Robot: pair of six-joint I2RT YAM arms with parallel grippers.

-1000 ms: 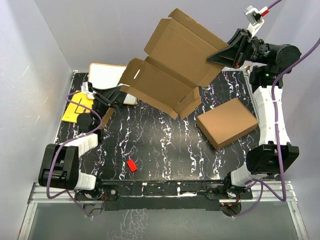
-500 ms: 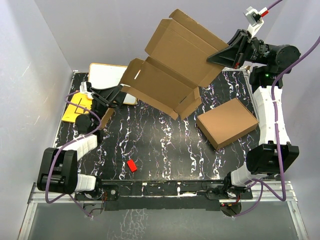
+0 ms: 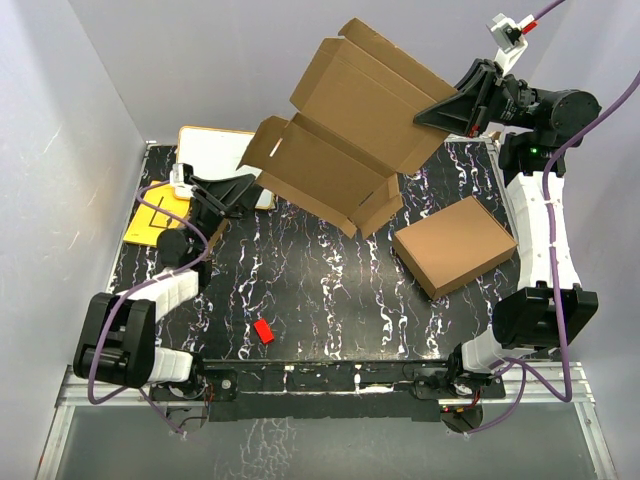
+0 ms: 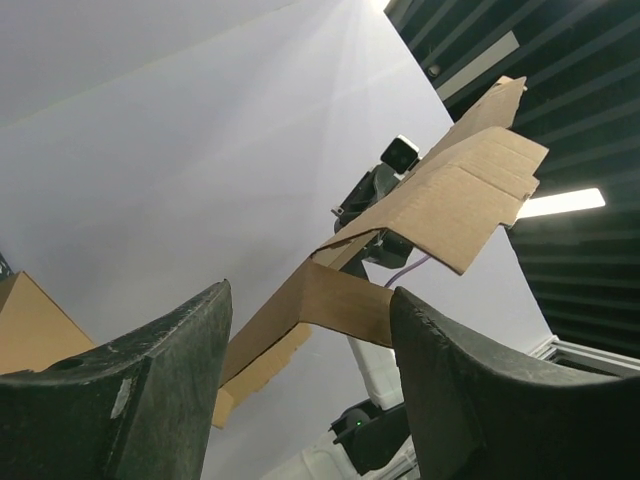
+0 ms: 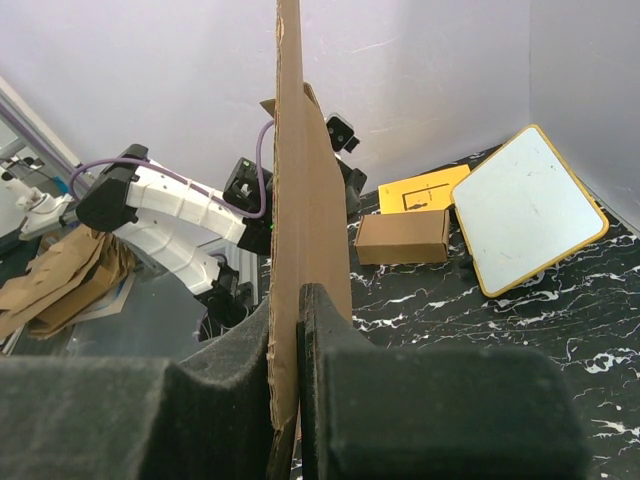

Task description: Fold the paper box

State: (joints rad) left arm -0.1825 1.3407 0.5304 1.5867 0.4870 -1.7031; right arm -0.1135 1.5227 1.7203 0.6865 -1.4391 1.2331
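Paper box (image 3: 345, 140) aloft, flaps open, seemingly unassembled, right end effector (image 3: 428, 112) clamping edge

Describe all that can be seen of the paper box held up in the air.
The paper box is thin brown cardboard, opened out, with a wide lid panel, side flaps and tabs. It hangs tilted above the far half of the table, resting on nothing. The right gripper is shut on its right edge. The left gripper is open just below its lower left flap; whether they touch cannot be told.
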